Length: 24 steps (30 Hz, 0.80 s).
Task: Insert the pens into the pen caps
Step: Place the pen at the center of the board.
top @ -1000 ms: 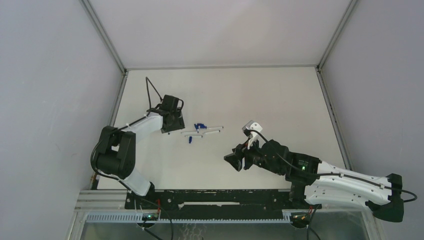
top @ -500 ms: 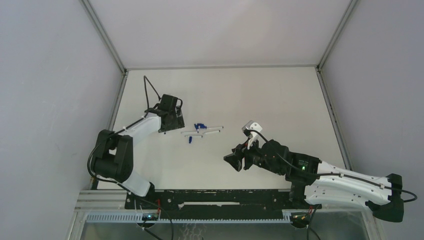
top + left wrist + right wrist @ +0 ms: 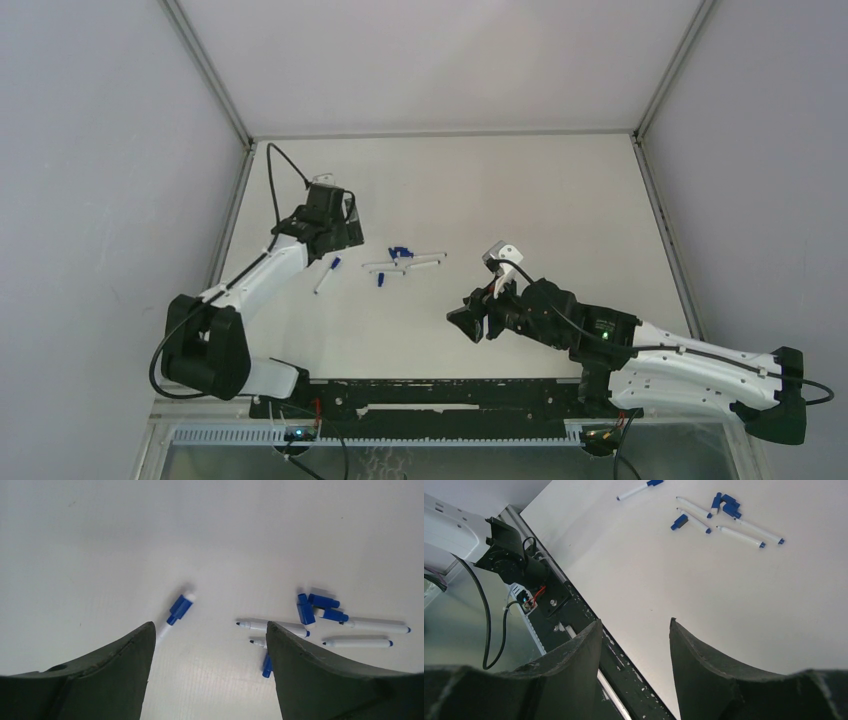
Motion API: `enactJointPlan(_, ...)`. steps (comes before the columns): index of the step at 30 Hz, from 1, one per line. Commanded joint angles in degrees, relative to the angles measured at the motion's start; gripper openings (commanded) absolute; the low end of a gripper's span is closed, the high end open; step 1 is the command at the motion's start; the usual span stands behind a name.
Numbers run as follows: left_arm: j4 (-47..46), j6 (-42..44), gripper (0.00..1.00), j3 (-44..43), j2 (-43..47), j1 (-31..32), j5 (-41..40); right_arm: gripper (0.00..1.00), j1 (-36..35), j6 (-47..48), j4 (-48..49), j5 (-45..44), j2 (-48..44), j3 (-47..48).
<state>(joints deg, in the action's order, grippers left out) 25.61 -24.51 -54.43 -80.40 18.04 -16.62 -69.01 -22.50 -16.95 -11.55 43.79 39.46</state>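
One white pen with a dark blue cap on it [image 3: 325, 275] lies alone on the white table, just below my left gripper [image 3: 338, 235]. In the left wrist view the capped pen [image 3: 175, 614] lies ahead of the left finger. Several uncapped white pens [image 3: 272, 626] and loose blue pen caps [image 3: 302, 609] lie in a cluster to the right, also in the top view [image 3: 400, 262]. My left gripper [image 3: 207, 625] is open and empty. My right gripper [image 3: 463, 322] hovers part open and empty just to the right and in front of the cluster [image 3: 724, 517].
The black front rail [image 3: 574, 600] with cables runs along the table edge. Grey enclosure walls [image 3: 120, 150] close in the table on three sides.
My left gripper has risen, and the capped pen, hidden under it before, now lies on the table. The right arm has not moved.
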Motion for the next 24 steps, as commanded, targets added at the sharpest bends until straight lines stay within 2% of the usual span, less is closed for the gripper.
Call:
enactJointPlan(1,-1.9,1.5,0.85,-1.3,4.4,0.3,-1.1,0.6,0.2,-0.5,2.1,0.5,0.2,0.3)
enactJointPlan(11,-1.2,0.4,0.84,-0.3,4.8,0.4,-2.7,0.59,0.2,-1.0,1.9,1.1,0.2,0.3)
enactJointPlan(15,0.5,-1.8,0.89,0.1,2.0,-0.2,-4.6,0.59,0.1,-1.4,1.3,1.0,0.1,0.3)
enactJointPlan(24,-3.1,-5.0,0.93,2.2,-4.6,-4.4,-0.1,0.6,0.0,-1.5,0.2,1.4,-0.5,0.3)
